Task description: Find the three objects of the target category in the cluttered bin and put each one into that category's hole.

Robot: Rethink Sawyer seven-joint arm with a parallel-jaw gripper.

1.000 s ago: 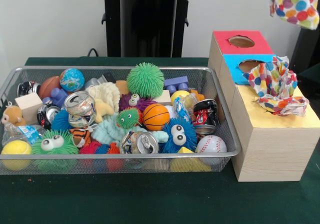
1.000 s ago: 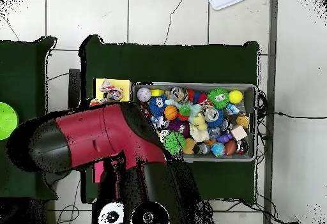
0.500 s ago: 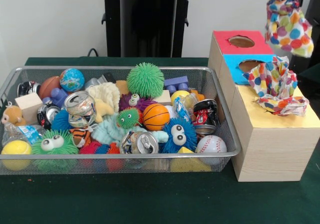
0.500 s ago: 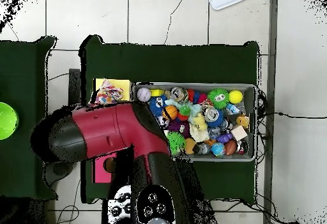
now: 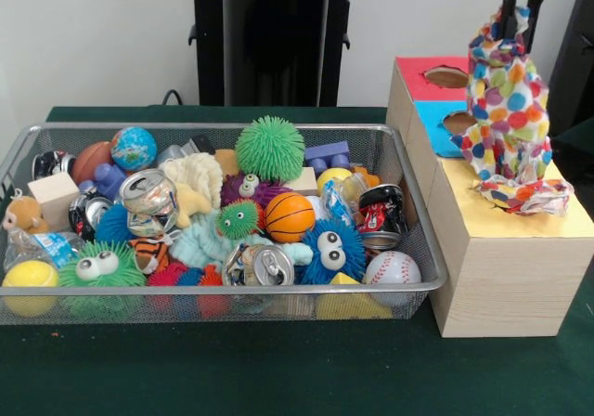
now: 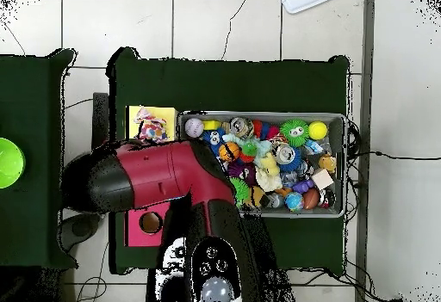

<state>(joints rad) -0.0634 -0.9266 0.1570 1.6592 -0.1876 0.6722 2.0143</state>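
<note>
My gripper (image 5: 520,12) hangs at the top right, shut on the upper end of a polka-dot cloth (image 5: 506,100). The cloth dangles over the wooden box (image 5: 501,277), covering part of the blue section's hole (image 5: 455,121). The red section's hole (image 5: 448,77) behind it is uncovered. A second polka-dot cloth (image 5: 529,193) lies crumpled on the yellow section. In the overhead view the red arm (image 6: 146,182) hides the gripper, and a polka-dot cloth (image 6: 153,129) shows on the yellow section.
A wire mesh bin (image 5: 232,291) left of the box holds several toys: spiky balls, crushed cans, a baseball (image 5: 393,267), a small basketball (image 5: 290,216), blocks and plush pieces. The robot's black pedestal (image 5: 269,45) stands behind it. In the overhead view a green disc (image 6: 9,161) lies far left.
The gripper has carried the hanging polka-dot cloth from the top right corner leftward and down, so it now dangles over the box's blue and yellow sections. The bin's contents have not moved.
</note>
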